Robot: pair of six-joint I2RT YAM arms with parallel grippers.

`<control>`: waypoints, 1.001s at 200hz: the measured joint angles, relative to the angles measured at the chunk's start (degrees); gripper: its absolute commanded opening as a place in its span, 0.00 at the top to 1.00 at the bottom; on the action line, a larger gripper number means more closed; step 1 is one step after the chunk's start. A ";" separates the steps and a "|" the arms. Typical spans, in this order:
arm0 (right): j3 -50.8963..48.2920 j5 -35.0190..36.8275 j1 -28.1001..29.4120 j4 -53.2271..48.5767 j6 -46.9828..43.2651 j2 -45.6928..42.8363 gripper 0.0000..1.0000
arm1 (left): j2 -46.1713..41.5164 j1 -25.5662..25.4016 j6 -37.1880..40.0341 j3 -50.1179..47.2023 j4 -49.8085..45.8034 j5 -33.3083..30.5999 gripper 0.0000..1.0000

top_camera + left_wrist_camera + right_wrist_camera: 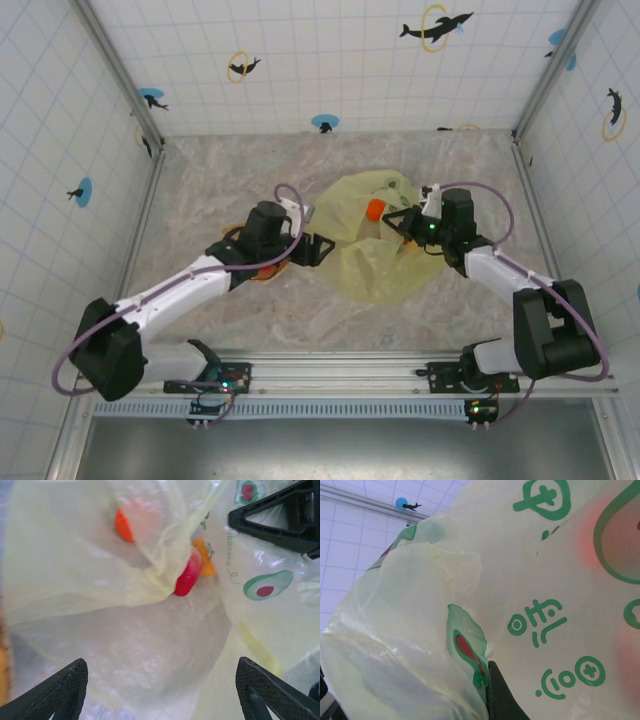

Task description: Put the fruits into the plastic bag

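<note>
Nearest the wrist camera, we find the left gripper point(162, 687) with its fingers spread wide and nothing between them, facing the plastic bag point(100, 580). Straight ahead, within the bag's folds, lie a red fruit point(187, 575), a yellow-orange fruit point(206, 560) touching it, and an orange fruit point(122, 525) further left. Beyond them, the right gripper point(240, 519) is pinched together on the bag's rim, so we judge the left one free to fetch more.
</note>
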 measured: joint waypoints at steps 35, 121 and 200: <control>0.00 -0.15 0.00 0.11 0.02 0.57 1.00 | -7.58 3.85 2.16 -1.27 -7.87 -2.60 0.17; 0.00 -0.39 0.02 0.37 0.15 1.11 1.00 | -3.30 6.91 2.38 -1.07 -18.49 -22.27 0.10; 0.00 -0.42 0.02 0.39 0.13 1.11 1.00 | 4.94 8.74 5.01 -0.20 -19.12 -24.92 0.13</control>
